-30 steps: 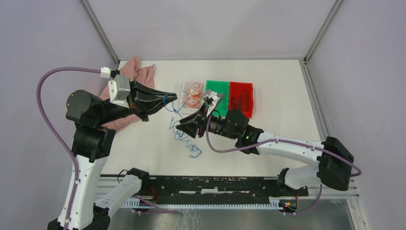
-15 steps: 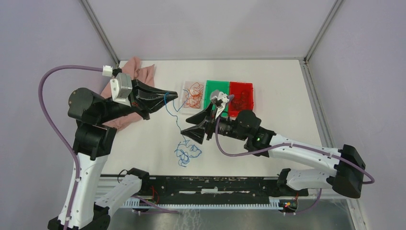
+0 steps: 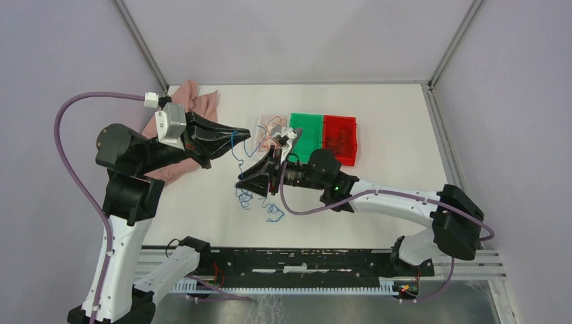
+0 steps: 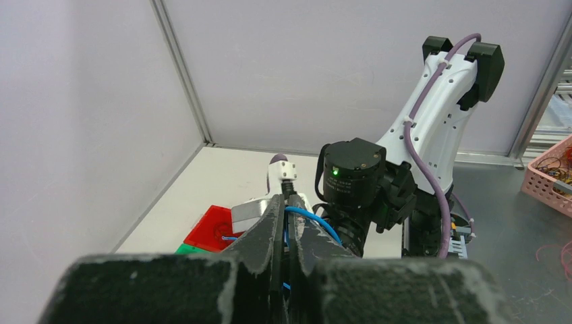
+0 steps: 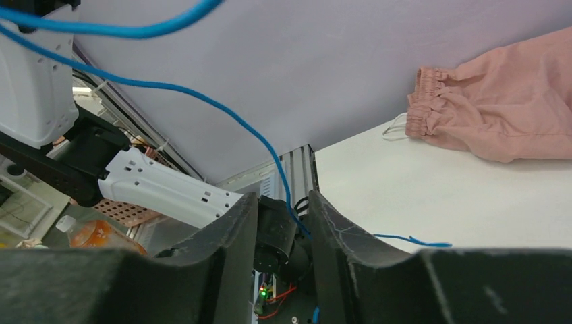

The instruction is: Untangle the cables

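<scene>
My left gripper (image 3: pixel 247 133) is shut on a thin blue cable (image 3: pixel 237 152) and holds it above the table; the left wrist view shows the strand (image 4: pixel 317 219) pinched between the closed jaws (image 4: pixel 291 202). The cable hangs down to a curly blue tangle (image 3: pixel 256 201) on the white table. My right gripper (image 3: pixel 244 182) is open just above that tangle, and a blue strand (image 5: pixel 280 169) runs through the gap between its fingers (image 5: pixel 283 202). Orange-red cables (image 3: pixel 271 124) lie in a clear tray, partly hidden by the right arm. Dark wires (image 3: pixel 340 140) lie in the red tray.
A green tray (image 3: pixel 309 125) and a red tray (image 3: pixel 347 125) stand side by side at the back centre. A pink cloth (image 3: pixel 197 101) lies at the back left, also in the right wrist view (image 5: pixel 512 108). The enclosure walls close three sides.
My right gripper swung out to the right, then came back left to just under the held strand. The blue tangle shifted and bunched on the table. The left gripper held still.
</scene>
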Controlling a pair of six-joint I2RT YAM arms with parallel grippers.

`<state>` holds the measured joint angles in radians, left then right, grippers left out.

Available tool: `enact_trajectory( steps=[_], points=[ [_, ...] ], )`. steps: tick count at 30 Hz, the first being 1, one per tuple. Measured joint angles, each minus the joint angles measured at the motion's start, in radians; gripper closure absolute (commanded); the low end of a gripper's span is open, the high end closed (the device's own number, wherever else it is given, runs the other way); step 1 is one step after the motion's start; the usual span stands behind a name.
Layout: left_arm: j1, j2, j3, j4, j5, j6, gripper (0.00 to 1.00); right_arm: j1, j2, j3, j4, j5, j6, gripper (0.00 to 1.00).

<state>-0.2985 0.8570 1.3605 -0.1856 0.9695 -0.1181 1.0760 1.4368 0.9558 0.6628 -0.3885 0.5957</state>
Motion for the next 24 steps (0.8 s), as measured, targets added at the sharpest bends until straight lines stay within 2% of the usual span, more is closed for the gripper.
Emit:
enact_trajectory(
  steps=[2, 8, 24],
  points=[
    [0.000, 0.000, 0.000, 0.000, 0.000, 0.000, 0.95, 0.000, 0.031, 0.018, 0.018, 0.000, 0.019, 0.66],
    [0.000, 0.003, 0.006, 0.000, -0.024, 0.004, 0.95, 0.000, 0.071, 0.026, 0.063, 0.010, 0.066, 0.64],
    [0.000, 0.065, 0.128, 0.000, -0.111, 0.026, 0.96, 0.000, 0.215, -0.020, 0.249, 0.077, 0.177, 0.66]
  ],
)
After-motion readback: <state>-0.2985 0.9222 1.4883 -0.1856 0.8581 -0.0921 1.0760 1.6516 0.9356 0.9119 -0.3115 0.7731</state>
